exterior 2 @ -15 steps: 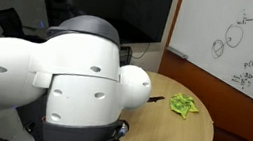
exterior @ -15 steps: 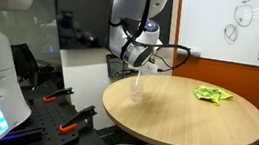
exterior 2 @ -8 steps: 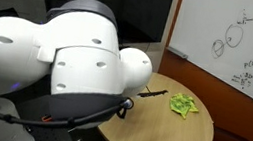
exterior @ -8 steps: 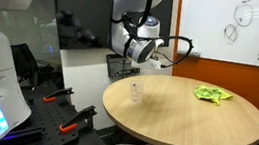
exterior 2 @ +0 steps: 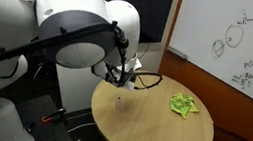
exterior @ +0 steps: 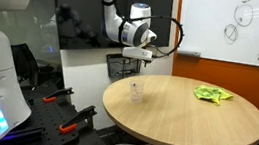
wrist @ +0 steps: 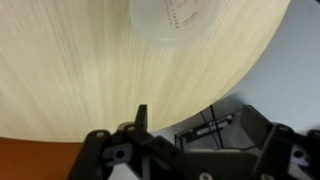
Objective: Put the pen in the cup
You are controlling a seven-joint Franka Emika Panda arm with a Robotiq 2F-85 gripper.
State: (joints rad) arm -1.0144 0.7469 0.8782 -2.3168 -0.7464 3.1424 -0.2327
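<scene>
While the gripper [exterior: 144, 54] hangs above the cup [exterior: 136, 90] near the left edge of the table [exterior: 194, 119], its jaws stand wide apart, empty; the pen cannot be made out.

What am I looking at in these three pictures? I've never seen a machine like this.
It is a robot arm, white and jointed, with a grasping end effector at its tip. Two pictures come from cameras standing in the room. The third comes from a camera on the wrist, looking down past the end effector. On the round wooden table are a clear plastic cup and, farther off, a crumpled green thing. In the wrist view a thin dark tip pokes from the end effector. It is part of the end effector itself, not the pen meant for the cup, and the jaws are wide open.
</scene>
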